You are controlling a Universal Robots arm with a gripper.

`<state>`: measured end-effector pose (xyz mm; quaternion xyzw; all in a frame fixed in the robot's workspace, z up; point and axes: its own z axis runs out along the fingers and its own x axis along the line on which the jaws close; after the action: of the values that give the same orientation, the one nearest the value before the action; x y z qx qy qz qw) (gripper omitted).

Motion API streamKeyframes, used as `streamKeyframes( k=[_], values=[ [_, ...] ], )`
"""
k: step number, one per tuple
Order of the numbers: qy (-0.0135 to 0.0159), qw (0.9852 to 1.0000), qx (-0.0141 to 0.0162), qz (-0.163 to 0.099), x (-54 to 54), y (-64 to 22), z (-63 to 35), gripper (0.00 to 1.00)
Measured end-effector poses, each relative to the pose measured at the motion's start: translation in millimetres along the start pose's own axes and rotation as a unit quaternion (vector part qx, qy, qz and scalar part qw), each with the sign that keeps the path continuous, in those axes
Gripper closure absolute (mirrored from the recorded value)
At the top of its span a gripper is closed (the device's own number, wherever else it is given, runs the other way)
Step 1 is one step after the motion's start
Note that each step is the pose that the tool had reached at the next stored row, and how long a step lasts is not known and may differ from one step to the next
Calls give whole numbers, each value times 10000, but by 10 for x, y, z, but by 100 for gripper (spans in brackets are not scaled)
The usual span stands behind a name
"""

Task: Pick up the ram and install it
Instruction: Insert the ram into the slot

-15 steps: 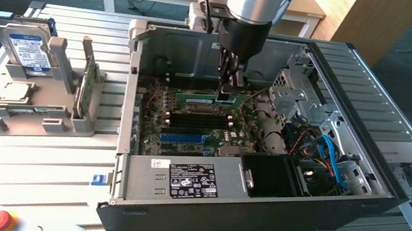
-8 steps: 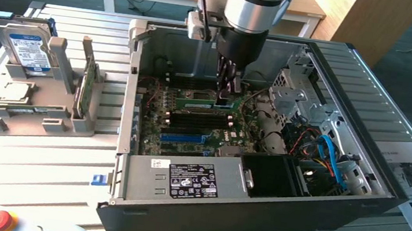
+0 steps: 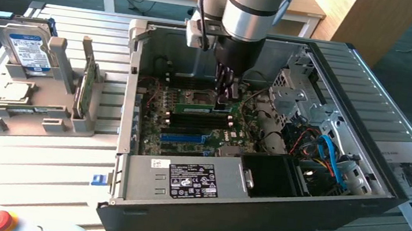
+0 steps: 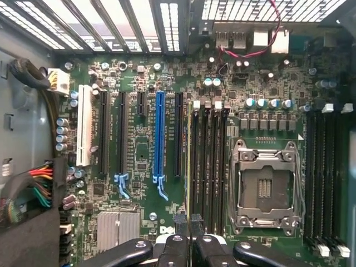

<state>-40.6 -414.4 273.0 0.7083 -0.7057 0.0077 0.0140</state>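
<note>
The ram (image 3: 200, 108) is a thin green stick held on edge inside the open computer case (image 3: 384, 188), over the black memory slots (image 3: 197, 123) of the motherboard. My gripper (image 3: 226, 99) reaches straight down into the case and is shut on the ram's upper edge. In the wrist view the ram (image 4: 189, 161) appears edge-on as a thin pale-green line along the outermost of the black memory slots (image 4: 214, 167), between the black fingers (image 4: 173, 250). Whether it is seated in the slot I cannot tell.
The empty CPU socket (image 4: 265, 186) lies beside the slots, the blue slot strip (image 4: 159, 139) on the other side. A grey stand at the exterior view's left holds a hard drive (image 3: 27, 48) and a broad green card (image 3: 85, 87). Power supply (image 3: 183, 180) and cables (image 3: 329, 159) crowd the case.
</note>
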Motion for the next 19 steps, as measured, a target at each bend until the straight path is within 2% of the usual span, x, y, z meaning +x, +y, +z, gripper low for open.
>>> streamKeyframes(
  k=[16,19],
  values=[
    [0,10000,0,0,-9,-3,291,88],
    [-1,10000,0,0,-9,-2,300,88]
  ],
)
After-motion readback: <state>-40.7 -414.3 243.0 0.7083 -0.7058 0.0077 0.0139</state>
